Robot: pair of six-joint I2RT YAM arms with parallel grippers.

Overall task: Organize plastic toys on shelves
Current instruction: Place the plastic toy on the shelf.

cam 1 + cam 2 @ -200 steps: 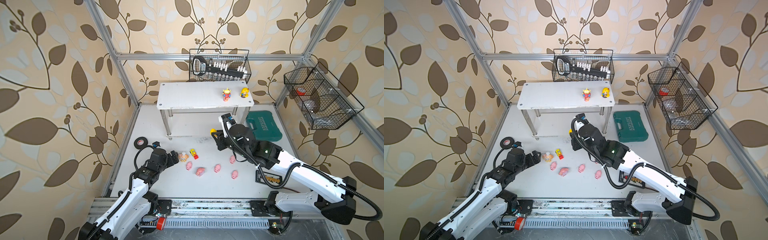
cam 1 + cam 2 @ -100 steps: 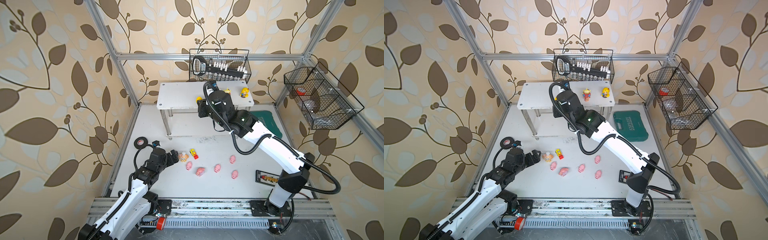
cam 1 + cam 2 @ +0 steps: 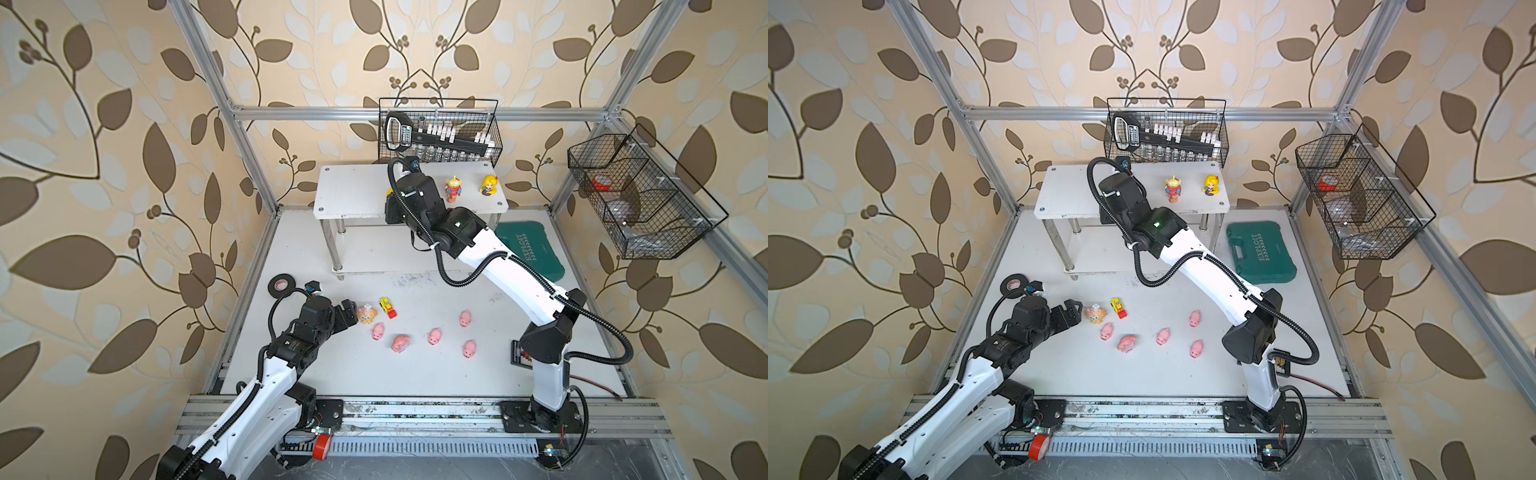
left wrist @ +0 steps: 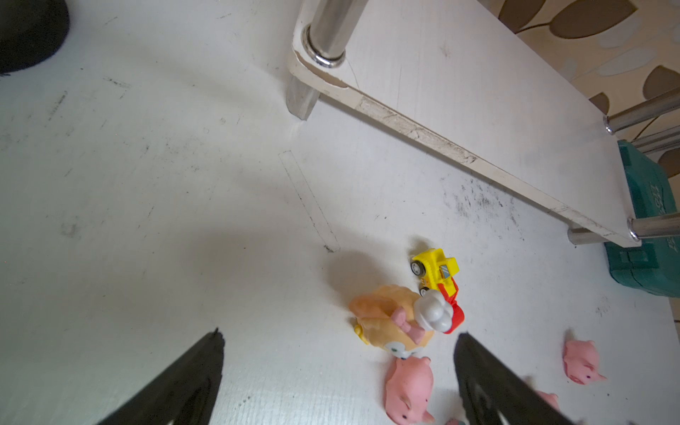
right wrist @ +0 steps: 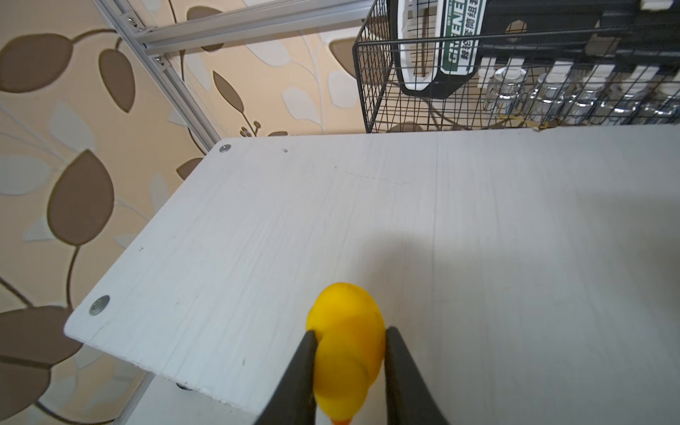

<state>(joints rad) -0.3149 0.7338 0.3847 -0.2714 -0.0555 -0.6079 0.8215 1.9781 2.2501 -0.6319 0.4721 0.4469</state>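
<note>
The white two-tier shelves point(image 3: 357, 191) stand at the back, with the green-headed alien point(image 3: 453, 188) and the yellow doll point(image 3: 489, 185) upright on the top board. My right gripper point(image 5: 349, 333) is shut on the yellow duck point(image 5: 346, 346), held just over the top board point(image 5: 478, 239) near its front edge. My left gripper point(image 4: 338, 338) hangs open low over the table. A pink piglet point(image 4: 408, 390), the orange animal point(image 4: 386, 320) and the yellow-red vehicle point(image 4: 438, 272) lie just beyond its fingers. Several pink piglets point(image 3: 434, 336) are scattered on the table.
A black tape roll point(image 3: 281, 284) lies by my left arm. A green tool case point(image 3: 532, 249) sits right of the shelves. Wire baskets hang on the back wall point(image 3: 440, 133) and the right wall point(image 3: 640, 199). The abacus point(image 3: 519, 355) is partly hidden behind my right arm's base.
My right arm has lifted the duck from in front of the shelves up over the top board. The left arm has stayed still and open.
</note>
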